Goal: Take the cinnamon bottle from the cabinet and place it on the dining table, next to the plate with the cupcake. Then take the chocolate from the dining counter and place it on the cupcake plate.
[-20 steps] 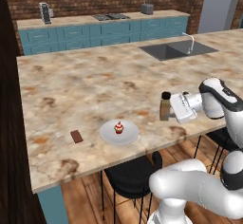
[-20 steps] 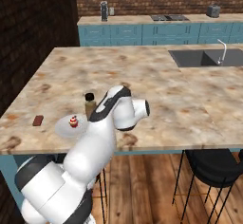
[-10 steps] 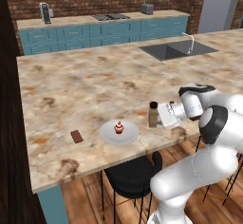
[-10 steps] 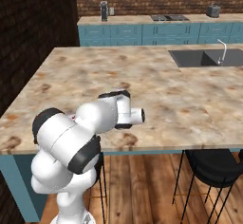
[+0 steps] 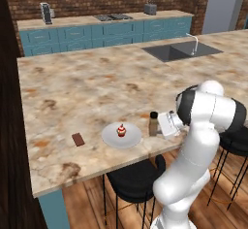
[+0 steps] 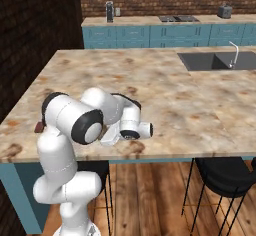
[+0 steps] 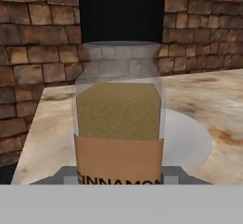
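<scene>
My claw (image 5: 159, 126) is clenched round the cinnamon bottle (image 5: 153, 123), holding it upright by its lower body at the near edge of the dining table (image 5: 97, 85). The bottle sits straight ahead of my fingers, its long axis vertical, black cap on top. Whether its base touches the stone or hangs just above it I cannot tell.

The plate with the cupcake (image 5: 121, 136) lies just beside the bottle, on the side away from my arm, along the same near edge. Through the hand view the plate's pale rim (image 7: 190, 137) shows directly behind the glass (image 7: 119, 109). The move ahead, I judge, is a short lowering and a release, for the bottle is already next to the plate.

The jar is slim clear glass, rounded at the shoulder, packed with fine tan powder above a smooth orange-brown label band. The plate is flat, round and matte grey; the cupcake (image 5: 121, 130) on it is tiny, red-wrapped and white-topped. The chocolate (image 5: 77, 139), a flat dark brown bar, lies beyond the plate toward the table's near left corner. The top is polished beige marble with rusty blotches.
</scene>
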Robot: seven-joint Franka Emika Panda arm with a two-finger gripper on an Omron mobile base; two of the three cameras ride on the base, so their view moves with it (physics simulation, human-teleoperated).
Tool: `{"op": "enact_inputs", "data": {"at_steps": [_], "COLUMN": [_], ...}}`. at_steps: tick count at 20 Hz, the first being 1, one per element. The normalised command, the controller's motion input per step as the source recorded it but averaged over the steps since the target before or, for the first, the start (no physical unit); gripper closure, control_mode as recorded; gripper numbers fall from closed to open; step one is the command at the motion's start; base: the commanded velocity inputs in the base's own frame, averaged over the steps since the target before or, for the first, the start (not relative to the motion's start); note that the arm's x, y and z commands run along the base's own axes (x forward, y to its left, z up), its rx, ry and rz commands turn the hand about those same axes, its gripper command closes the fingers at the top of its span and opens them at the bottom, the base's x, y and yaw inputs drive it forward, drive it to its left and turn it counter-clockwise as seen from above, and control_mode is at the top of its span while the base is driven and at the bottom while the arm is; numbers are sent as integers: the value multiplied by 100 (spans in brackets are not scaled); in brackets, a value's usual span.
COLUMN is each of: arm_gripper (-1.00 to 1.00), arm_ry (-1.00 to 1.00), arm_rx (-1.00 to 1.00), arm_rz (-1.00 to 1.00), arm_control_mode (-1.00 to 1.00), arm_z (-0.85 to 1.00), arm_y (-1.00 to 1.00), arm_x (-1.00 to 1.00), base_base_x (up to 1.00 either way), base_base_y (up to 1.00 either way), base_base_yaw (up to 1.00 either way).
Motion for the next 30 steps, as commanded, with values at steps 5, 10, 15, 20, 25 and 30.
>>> {"op": "enact_inputs", "data": {"at_steps": [5, 10, 15, 20, 25, 30], "arm_gripper": [-100, -100, -100, -100, -100, -100], "arm_ry": [0, 2, 9, 5, 0, 0], "arm_rx": [0, 0, 0, 0, -1, -7], "arm_rz": [0, 0, 0, 0, 0, 0], "arm_control_mode": [-100, -100, -100, -100, -100, -100], "arm_z": [-28, -10, 22, 70, 100, 100], "arm_y": [0, 0, 14, 11, 2, 16], "arm_x": [36, 24, 8, -10, -37, -40], "base_base_x": [0, 0, 0, 0, 0, 0], "base_base_y": [0, 0, 0, 0, 0, 0], "base_base_yaw": [0, 0, 0, 0, 0, 0]}}
